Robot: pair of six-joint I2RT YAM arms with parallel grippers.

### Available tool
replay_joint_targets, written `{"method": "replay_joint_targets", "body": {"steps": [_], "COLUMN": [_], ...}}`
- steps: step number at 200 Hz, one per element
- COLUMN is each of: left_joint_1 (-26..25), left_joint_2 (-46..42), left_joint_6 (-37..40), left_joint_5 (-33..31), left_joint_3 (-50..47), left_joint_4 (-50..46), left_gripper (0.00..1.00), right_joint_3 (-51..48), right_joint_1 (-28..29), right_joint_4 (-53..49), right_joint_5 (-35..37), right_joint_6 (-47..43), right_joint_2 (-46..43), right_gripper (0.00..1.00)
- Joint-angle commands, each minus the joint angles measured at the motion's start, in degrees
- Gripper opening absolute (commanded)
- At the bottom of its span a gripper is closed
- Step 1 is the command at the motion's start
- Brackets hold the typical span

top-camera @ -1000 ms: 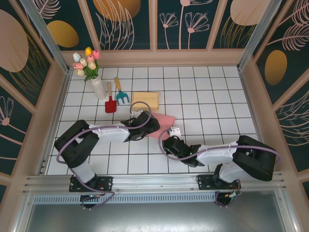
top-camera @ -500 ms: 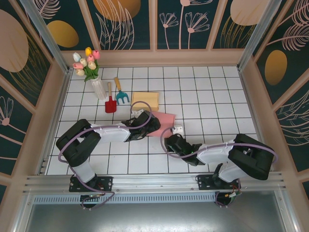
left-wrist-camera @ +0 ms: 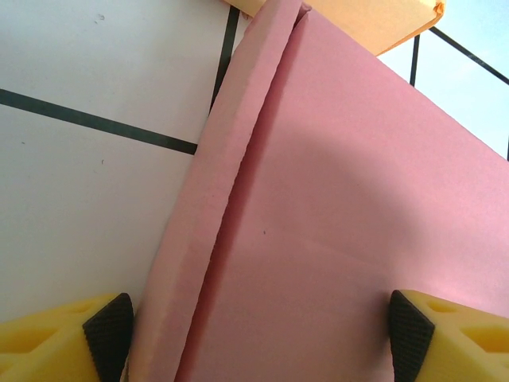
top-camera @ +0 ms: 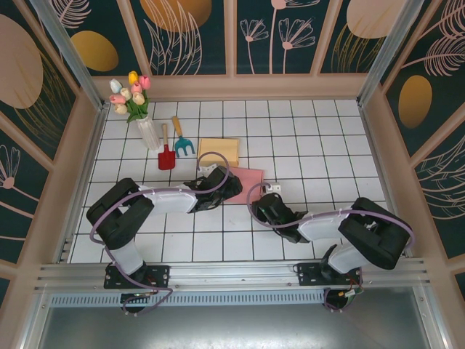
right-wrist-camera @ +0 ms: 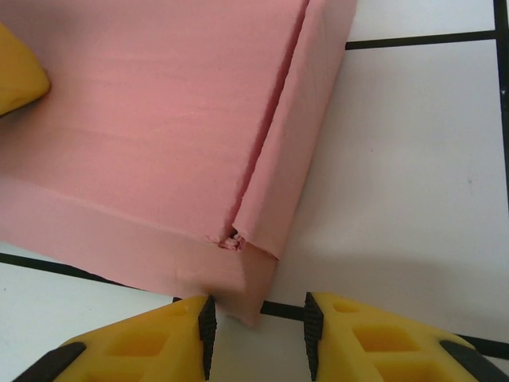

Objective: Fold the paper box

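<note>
Pink paper box (top-camera: 247,179) lies flat on the white tiled counter (top-camera: 327,145) at mid-frame in the top view, just below a tan sheet (top-camera: 218,150). Two side walls are folded up and meet at a crumpled corner (right-wrist-camera: 233,239).

Right hand (right-wrist-camera: 256,330): jaws narrowly parted, nothing clamped. That corner sits directly above the gap, offset slightly left, its tip just beside the left pad (right-wrist-camera: 207,322). The upright wall's long axis runs up-frame from there.

Left hand (left-wrist-camera: 258,330): jaws wide, straddling the opposite raised edge, gripping nothing.

Judgement: the right hand is nearer the unfinished corner; a short advance would take it.
</note>
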Motion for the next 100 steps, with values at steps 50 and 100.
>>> {"method": "replay_joint_targets", "body": {"steps": [50,100], "left_joint_1": [-0.33,-1.24], "left_joint_2": [5.29,4.45], "left_joint_6": [1.62,2.4], "left_joint_5": [3.91,5.25], "left_joint_3": [-2.98,-3.27], "left_joint_4": [-10.3,-9.28], "left_gripper": [0.8,0.8], "right_joint_3": [1.74,2.7], "right_joint_1": [-3.17,-4.48], "right_joint_4": [-0.1,2.31], "right_joint_5": [2.5,2.32], "right_joint_6": [-0.94,-3.77], "right_joint_2": [1.36,2.17], "right_gripper": [0.37,0.37]}}
